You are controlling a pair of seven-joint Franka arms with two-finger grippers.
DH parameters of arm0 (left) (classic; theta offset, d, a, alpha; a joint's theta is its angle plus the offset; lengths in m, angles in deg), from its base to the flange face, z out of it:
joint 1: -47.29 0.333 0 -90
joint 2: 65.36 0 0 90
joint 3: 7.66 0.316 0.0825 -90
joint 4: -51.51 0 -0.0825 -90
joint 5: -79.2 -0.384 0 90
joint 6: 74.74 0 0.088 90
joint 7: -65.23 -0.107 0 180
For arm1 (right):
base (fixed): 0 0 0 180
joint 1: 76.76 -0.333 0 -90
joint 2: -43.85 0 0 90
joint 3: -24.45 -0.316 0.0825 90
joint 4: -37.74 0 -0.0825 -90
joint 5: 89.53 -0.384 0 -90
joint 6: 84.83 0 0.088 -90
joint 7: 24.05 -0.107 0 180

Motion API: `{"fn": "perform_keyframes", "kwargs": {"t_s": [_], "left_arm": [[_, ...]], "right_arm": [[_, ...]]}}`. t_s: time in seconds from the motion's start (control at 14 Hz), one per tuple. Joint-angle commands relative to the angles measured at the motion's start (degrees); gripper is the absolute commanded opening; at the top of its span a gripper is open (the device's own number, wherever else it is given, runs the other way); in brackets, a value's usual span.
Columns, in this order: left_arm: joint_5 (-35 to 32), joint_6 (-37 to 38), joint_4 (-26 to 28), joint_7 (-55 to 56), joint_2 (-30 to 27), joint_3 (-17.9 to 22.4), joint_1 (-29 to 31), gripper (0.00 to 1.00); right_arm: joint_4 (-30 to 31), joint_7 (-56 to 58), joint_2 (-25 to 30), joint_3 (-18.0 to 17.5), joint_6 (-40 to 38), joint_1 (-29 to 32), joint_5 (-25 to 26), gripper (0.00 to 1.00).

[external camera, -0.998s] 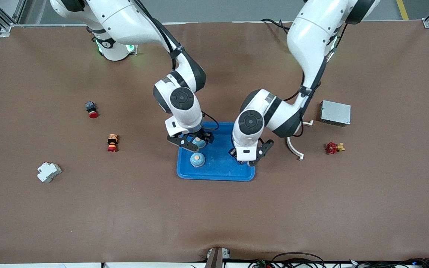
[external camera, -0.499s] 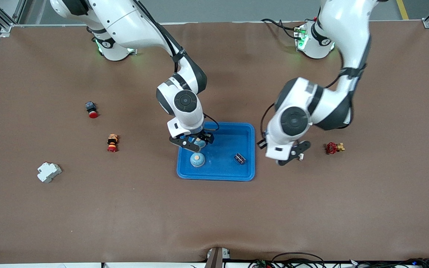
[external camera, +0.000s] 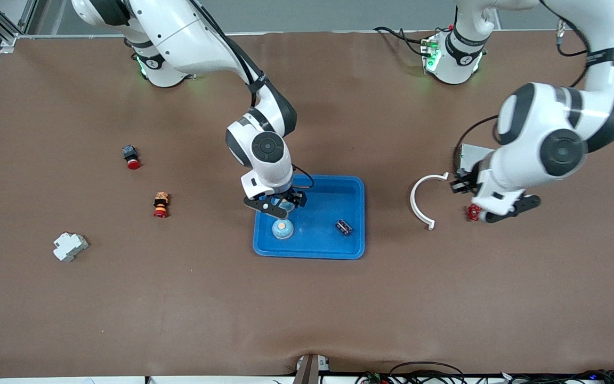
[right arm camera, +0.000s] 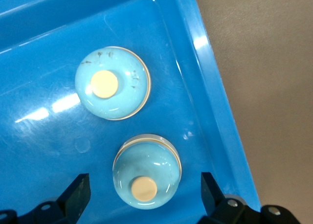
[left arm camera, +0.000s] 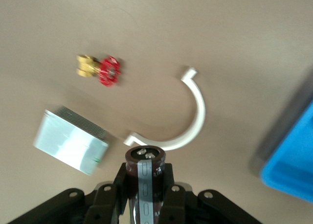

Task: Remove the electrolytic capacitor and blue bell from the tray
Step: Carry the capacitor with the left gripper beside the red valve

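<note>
The left gripper has its fingers closed tight on the electrolytic capacitor, a dark cylinder with a pale stripe, and carries it in the air over the bare desk at the left arm's end, above the red valve and close to the grey metal box and the white curved clip; in the front view the gripper hides the capacitor itself. So that part is already clear of the tray, and what looks left for it is a lowering onto open desk, away from the valve and clip, before the fingers let go. The right gripper hangs low inside the tray with its fingers spread wide and empty, one on each side of a blue bell. A second blue bell sits just beside it in the tray, nearer the front camera, and a small dark component lies in the tray toward the left arm's end. The step in hand for this arm appears to be the grasp: the fingers need to drop around the dome's base and close squarely, since the rounded top could slip, then lift clear of the raised rim
</note>
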Motion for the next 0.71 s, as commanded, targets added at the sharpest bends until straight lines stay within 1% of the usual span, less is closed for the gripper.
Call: {"fn": "perform_keyframes", "kwargs": {"t_s": [0.0, 0.14, 0.21, 0.36, 0.64], "left_arm": [[-0.98, -0.67, 0.81, -10.22, 0.03, -0.57, 6.43, 0.00], [-1.16, -4.78, 0.81, -16.46, 1.86, -0.57, 10.05, 0.00], [-2.38, -7.16, 0.90, -18.67, 3.35, -0.48, 10.67, 0.00], [-5.45, -11.64, 0.98, -19.31, 5.99, -0.48, 11.55, 0.00], [-8.54, -18.94, 1.34, -19.31, 11.01, -0.40, 11.82, 0.00]], "right_arm": [[-0.65, -1.64, -0.92, 0.80, 0.57, -1.03, 0.89, 1.00], [-0.65, -1.64, -1.01, 0.80, 1.10, -1.12, 0.89, 1.00], [-0.65, -1.73, -1.27, 0.72, 1.28, -1.12, 0.89, 1.00], [-0.65, -1.73, -1.62, 0.72, 1.63, -1.30, 0.89, 1.00], [-0.65, -1.73, -2.07, 0.80, 2.16, -1.30, 0.89, 1.00]]}}
